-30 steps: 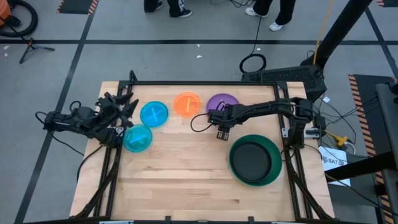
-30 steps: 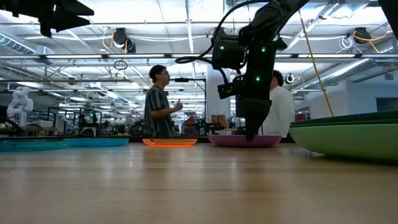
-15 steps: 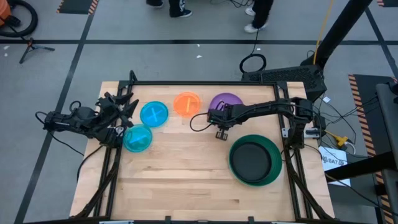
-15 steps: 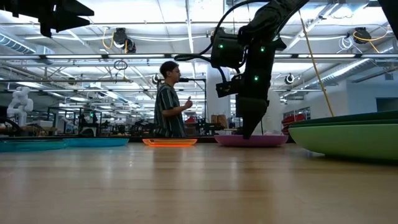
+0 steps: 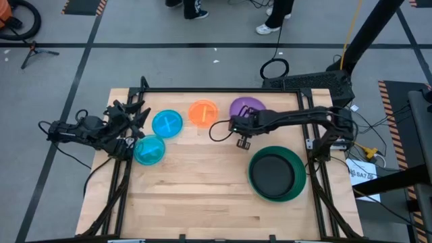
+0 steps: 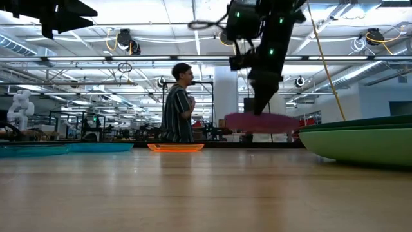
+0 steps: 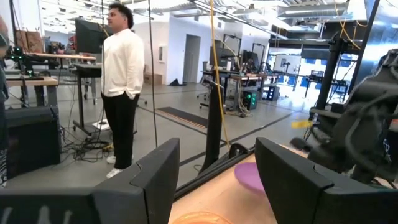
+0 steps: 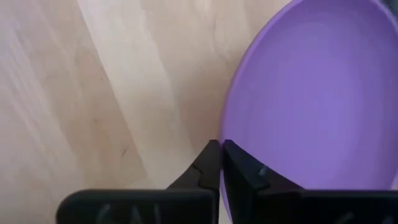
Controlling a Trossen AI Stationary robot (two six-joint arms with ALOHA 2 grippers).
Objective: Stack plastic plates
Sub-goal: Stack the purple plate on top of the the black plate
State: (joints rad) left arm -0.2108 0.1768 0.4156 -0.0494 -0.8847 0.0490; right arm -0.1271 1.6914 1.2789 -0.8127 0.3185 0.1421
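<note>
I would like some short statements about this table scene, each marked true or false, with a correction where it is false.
1. The right gripper has its jaws shut on the rim of the purple plate. True.
2. The purple plate rests flat on the table. False: the low view shows it held up clear of the wood.
3. The black plate lies inside the stacked green plates. True.
4. The orange plate sits on top of a blue plate. False: it lies alone, beside the blue plates.
5. The left gripper holds a blue plate. False: its jaws are open and empty.
</note>
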